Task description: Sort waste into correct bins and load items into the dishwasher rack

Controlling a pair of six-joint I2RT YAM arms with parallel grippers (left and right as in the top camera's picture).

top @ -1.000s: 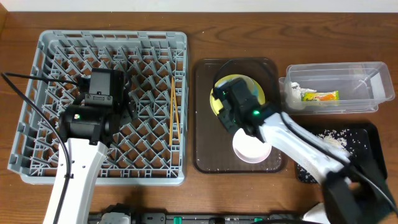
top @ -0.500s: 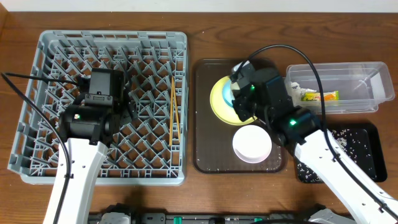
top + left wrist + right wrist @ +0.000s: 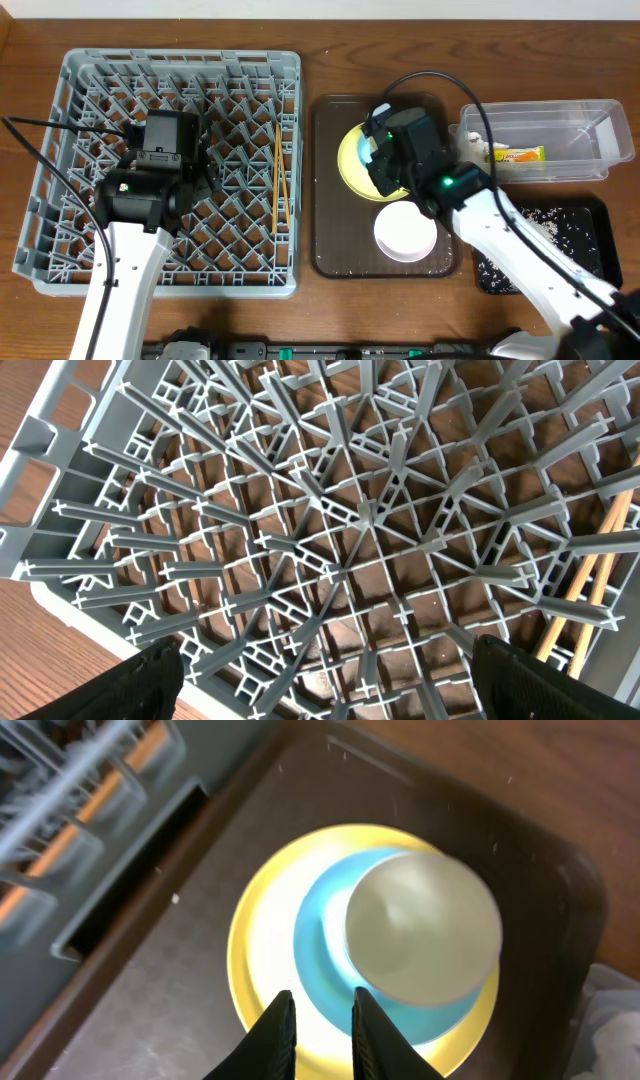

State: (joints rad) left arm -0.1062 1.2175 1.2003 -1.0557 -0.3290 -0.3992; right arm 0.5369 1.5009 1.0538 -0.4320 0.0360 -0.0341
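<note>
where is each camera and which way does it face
overhead: above table, looking down at dishwasher rack, brown tray, left arm, right arm.
left wrist: on left arm, facing down into the rack; left end effector tips at bottom corners.
right wrist: on right arm, above yellow plate and off-white cup on light blue dish; right end effector tips at bottom.
shared: overhead and left wrist show chopsticks.

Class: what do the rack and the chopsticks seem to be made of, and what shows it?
Rack: likely moulded grey plastic, matte, with uniform thin ribs. Chopsticks: probably bare pale wood or bamboo, dull tan, no shine.
</note>
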